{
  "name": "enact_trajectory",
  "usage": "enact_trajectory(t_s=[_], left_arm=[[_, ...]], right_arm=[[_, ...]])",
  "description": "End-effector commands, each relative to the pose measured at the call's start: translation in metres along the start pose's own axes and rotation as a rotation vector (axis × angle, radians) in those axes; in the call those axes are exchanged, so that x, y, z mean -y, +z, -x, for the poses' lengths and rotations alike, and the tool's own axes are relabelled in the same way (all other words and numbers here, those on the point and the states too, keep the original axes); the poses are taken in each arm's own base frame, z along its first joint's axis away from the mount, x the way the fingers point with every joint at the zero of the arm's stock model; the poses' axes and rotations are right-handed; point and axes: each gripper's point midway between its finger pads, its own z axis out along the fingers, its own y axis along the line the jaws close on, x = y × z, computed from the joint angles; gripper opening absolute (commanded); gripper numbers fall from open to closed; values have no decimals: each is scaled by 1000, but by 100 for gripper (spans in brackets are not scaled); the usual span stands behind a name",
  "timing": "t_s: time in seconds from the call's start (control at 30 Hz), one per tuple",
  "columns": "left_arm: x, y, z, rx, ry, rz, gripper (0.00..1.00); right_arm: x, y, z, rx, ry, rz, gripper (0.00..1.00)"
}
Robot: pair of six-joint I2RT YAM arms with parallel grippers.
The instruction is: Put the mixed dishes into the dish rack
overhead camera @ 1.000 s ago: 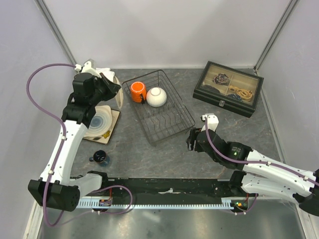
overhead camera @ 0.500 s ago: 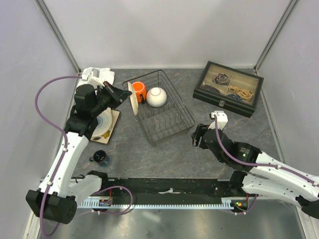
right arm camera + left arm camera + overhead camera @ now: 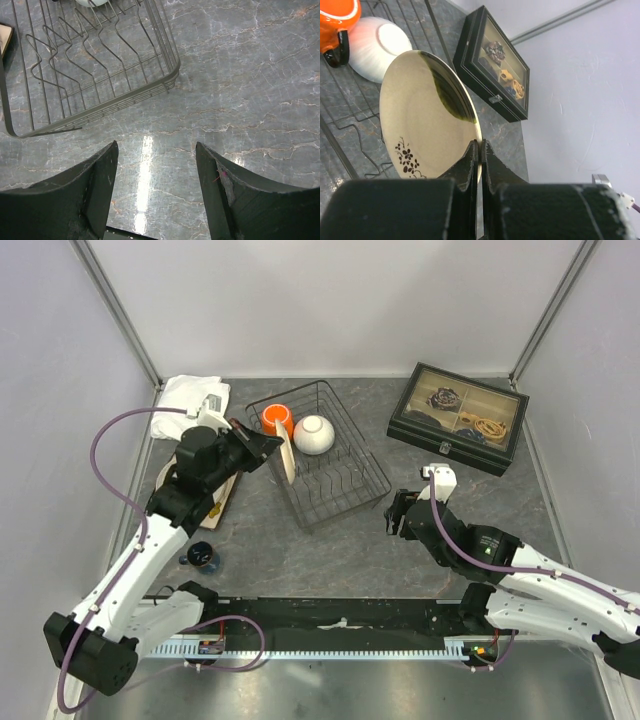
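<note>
My left gripper [image 3: 272,446] [image 3: 480,145] is shut on the rim of a cream round plate [image 3: 288,454] [image 3: 420,115] with a dark rim and a small flower sprig. It holds the plate on edge over the left side of the black wire dish rack [image 3: 340,486] [image 3: 340,105] [image 3: 100,100]. An orange mug [image 3: 277,420] [image 3: 337,15] and a white bowl [image 3: 314,434] [image 3: 375,45] sit in the rack's far end. A tan square plate [image 3: 225,490] lies left of the rack, mostly hidden by the left arm. My right gripper [image 3: 392,515] [image 3: 156,150] stands open over bare table beside the rack's near right corner.
A black glass-lidded box [image 3: 458,418] [image 3: 495,65] stands at the back right. A white folded cloth [image 3: 185,398] lies in the back left corner. A small dark cup [image 3: 203,557] sits near the left arm's base.
The left arm has carried the round plate rightward from the back left to over the rack's left side. The right gripper shifted slightly right, then stayed put.
</note>
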Motion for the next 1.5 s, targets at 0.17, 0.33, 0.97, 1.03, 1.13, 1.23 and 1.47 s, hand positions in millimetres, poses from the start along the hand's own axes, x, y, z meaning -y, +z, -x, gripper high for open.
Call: enact_trajectory(t_s=[0.17, 0.33, 0.97, 1.03, 1.13, 1.23, 1.47], left_arm=[[-5, 11, 2, 134, -76, 54, 2], [-8, 12, 6, 209, -101, 52, 2], [-16, 29, -7, 218, -146, -9, 2], [-17, 30, -9, 214, -147, -8, 2], [-21, 32, -13, 203, -149, -3, 1], [-26, 34, -17, 195, -154, 6, 1], [-40, 33, -25, 188, -152, 34, 1]], right_arm=[[1, -5, 5, 19, 42, 5, 72], [3, -4, 2, 9, 33, 0, 72], [8, -1, -7, -9, 24, -14, 72], [8, -1, -7, -7, 22, -15, 72], [8, -1, -7, -7, 21, -15, 72], [9, -1, -7, -6, 21, -16, 72], [9, 0, -10, -14, 13, -23, 72]])
